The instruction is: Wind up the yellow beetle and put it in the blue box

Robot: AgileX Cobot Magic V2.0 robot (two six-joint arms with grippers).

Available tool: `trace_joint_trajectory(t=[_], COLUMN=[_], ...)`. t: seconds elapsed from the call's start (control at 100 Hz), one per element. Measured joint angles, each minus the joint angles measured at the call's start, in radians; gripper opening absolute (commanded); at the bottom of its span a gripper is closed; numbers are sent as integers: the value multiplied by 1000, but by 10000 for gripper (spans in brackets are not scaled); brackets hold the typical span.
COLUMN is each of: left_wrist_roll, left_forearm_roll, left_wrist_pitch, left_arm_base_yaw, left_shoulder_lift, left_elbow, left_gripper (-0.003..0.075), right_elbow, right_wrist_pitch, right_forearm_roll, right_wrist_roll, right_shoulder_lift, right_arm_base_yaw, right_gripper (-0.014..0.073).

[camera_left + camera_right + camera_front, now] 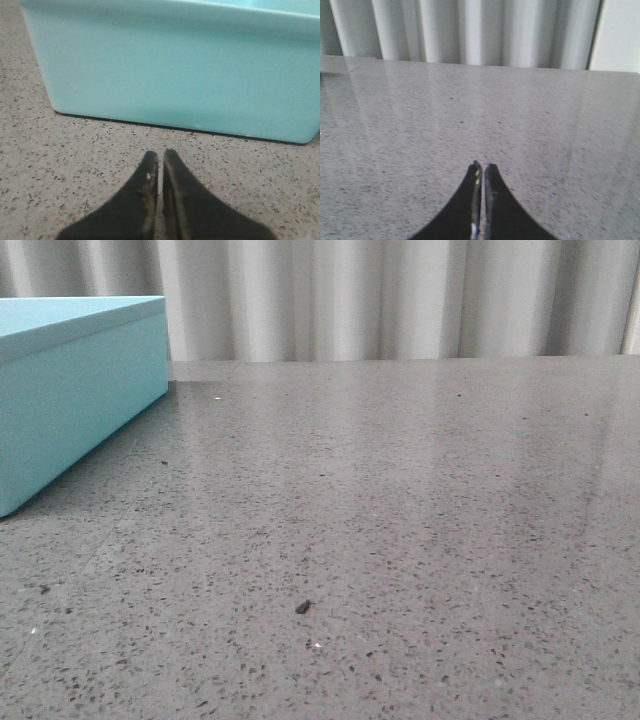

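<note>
- Left gripper (160, 156): black fingers pressed together with only a thin slit between them, holding nothing. It sits low over the speckled grey table (75, 155), tips aimed at the long side wall of the blue box (175, 70), near it but apart.
- Right gripper (483, 167): fingers likewise closed together, empty, low over bare tabletop, facing the pleated pale curtain (470, 30) beyond the far table edge.
- Blue box, front view (70, 390): stands at the far left of the table, open, partly cut by the frame edge.
- Yellow beetle: not visible in any view.
- Open room: table centre and right carry only a small dark speck (303, 607).
</note>
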Motion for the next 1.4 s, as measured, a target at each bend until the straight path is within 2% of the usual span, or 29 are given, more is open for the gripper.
trace_joint_trajectory(t=[0.15,0.43,0.76,0.93,1.02,1.401], left_wrist_roll=[0,0,0,0,0,0], left_forearm_roll=[0,0,0,0,0,0], left_wrist_pitch=[0,0,0,0,0,1], left_arm_base_yaw=[0,0,0,0,0,0], left_shoulder_lift=[0,0,0,0,0,0], left_elbow=[0,0,0,0,0,0], left_gripper=[-21,-21,-21,-21,-21,-21], right_elbow=[0,43,162,162,160,160], right_wrist_pitch=[0,0,-13,121,201,206], right_forearm_roll=[2,2,2,4,4,4], right_wrist_roll=[0,0,0,0,0,3], right_shoulder_lift=[-12,-12,-169,-203,-203,-203], right_arm_base_yaw=[40,32,-140,-217,-228,-229], right_gripper=[-61,-61,-61,-61,-61,-61])
